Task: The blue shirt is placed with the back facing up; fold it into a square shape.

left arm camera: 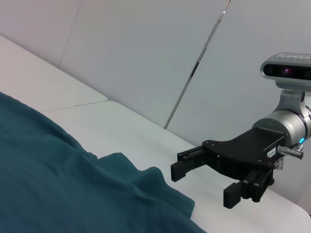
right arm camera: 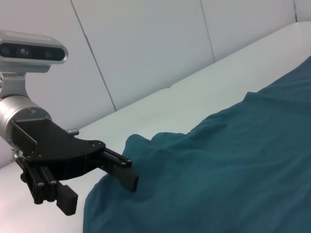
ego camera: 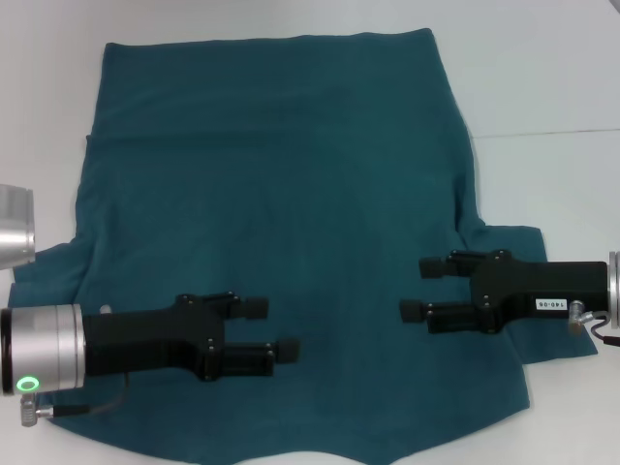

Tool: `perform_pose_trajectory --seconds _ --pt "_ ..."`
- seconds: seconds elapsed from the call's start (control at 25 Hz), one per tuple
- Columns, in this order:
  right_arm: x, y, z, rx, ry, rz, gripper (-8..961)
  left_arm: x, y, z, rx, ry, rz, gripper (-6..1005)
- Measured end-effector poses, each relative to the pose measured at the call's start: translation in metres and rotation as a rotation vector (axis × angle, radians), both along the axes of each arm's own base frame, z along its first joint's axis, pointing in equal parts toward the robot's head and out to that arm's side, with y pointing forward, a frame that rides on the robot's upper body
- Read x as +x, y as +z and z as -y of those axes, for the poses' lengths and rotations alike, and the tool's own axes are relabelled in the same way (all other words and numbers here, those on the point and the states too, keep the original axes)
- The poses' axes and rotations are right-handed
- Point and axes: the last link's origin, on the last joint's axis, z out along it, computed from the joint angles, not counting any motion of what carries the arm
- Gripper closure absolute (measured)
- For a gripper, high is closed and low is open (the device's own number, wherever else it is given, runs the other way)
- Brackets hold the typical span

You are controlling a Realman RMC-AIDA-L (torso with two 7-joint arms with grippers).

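With both grippers, left (ego camera: 276,332) and right (ego camera: 417,289), gaping empty over the shirt (ego camera: 281,184) near the bench's front edge, we risk pinching both layers.

— What does the blue shirt (ego camera: 281,194) look like?
— Dark teal, plain side up, spread flat and unfolded on the white table (ego camera: 552,87).
— And how is it lying?
— Straight hem at the far edge, short sleeves out to both sides, lightly rumpled.
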Motion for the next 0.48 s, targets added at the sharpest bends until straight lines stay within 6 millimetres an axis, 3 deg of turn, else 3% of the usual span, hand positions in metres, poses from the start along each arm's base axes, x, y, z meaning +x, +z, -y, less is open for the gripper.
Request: perform_pose_trajectory --seconds 0.48 --pt "0.0009 0.0 0.0015 -0.001 -0.003 -0.006 56 -0.0003 0.0001 0.0007 -0.001 0.001 0.003 114"
